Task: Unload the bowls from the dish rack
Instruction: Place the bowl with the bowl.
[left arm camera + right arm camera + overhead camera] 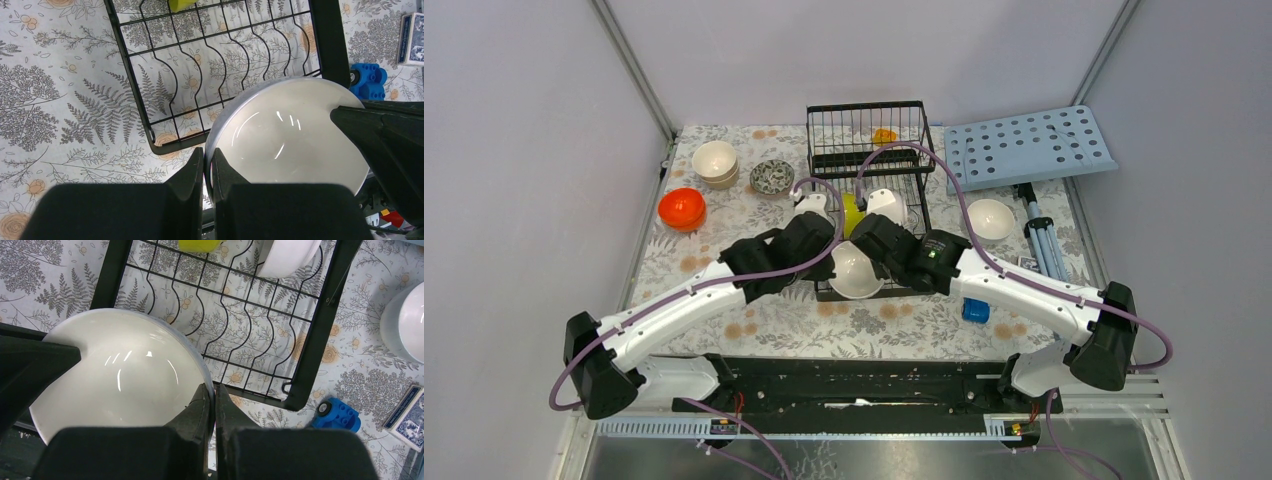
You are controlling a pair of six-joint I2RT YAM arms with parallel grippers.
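A large white bowl (856,272) (290,140) (115,375) hangs over the front edge of the black dish rack (869,150) (130,75) (320,335). My left gripper (832,260) (207,157) is shut on its left rim. My right gripper (879,262) (214,392) is shut on its right rim. Still in the rack stand a yellow-green bowl (852,213) and a white bowl (886,205) (287,255). An orange bowl (884,135) lies in the basket section.
On the table to the left sit orange bowls (682,208), a cream stack (715,162) and a dark-patterned bowl (772,177). To the right are a white bowl (990,218), a light-blue perforated board (1029,148), a tripod (1042,240), a blue toy (975,310) and a card box (405,412).
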